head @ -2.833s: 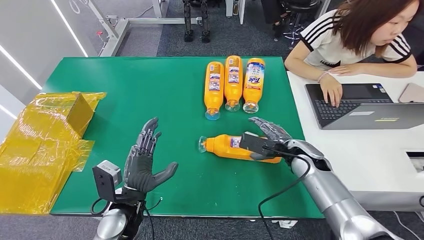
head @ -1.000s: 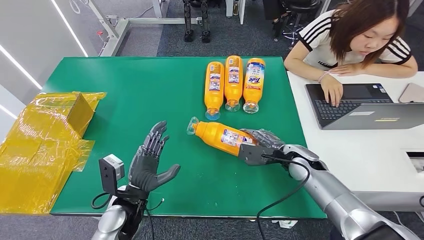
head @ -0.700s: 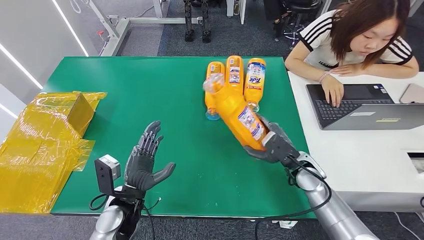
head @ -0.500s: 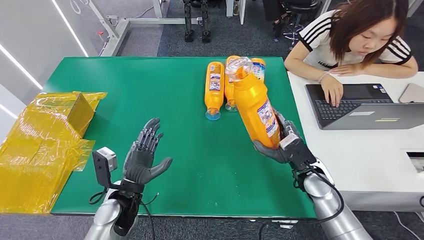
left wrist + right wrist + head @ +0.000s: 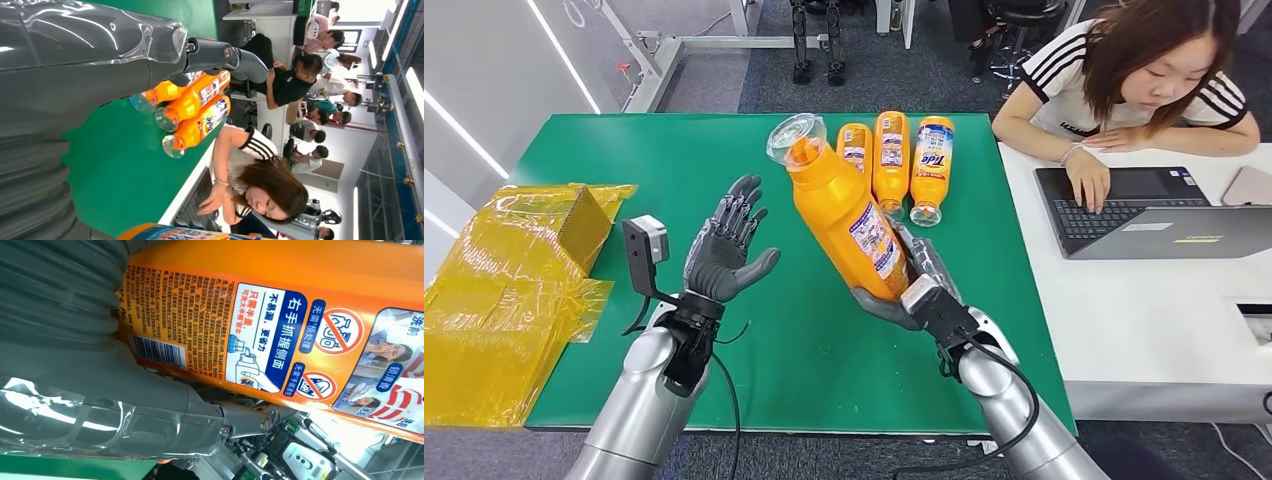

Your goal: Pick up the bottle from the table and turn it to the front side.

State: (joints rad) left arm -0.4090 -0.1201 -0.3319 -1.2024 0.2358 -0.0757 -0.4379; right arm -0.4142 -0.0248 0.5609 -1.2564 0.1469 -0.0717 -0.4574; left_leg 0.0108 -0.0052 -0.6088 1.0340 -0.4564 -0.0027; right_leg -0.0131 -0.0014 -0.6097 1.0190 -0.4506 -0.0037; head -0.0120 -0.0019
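Lifted clear of the green desk (image 5: pixel 724 150) since earlier, the orange bottle (image 5: pixel 844 215) tilts in the right hand (image 5: pixel 914 290), which grips its base; the left hand (image 5: pixel 724 250) waits open-palmed beside it. Top-heavy — it could slip during handover. Right wrist view reveals the back label (image 5: pixel 260 340) — barcode side.

- orange bottles: four total. One bottle (image 5: pixel 849 221) is up off the green worktop (image 5: pixel 674 180), and three more bottles (image 5: pixel 891 160) lie side by side at the far edge
- robot hands: two, a left hand (image 5: pixel 724 250) and a right hand (image 5: pixel 914 290)
- yellow plastic-wrapped bundle (image 5: pixel 504 290): one
- laptop (image 5: pixel 1144 210) on the white worktop (image 5: pixel 1164 310): one
- person (image 5: pixel 1144 80) sitting at it: one; the left wrist view has several more people far back, too small to count
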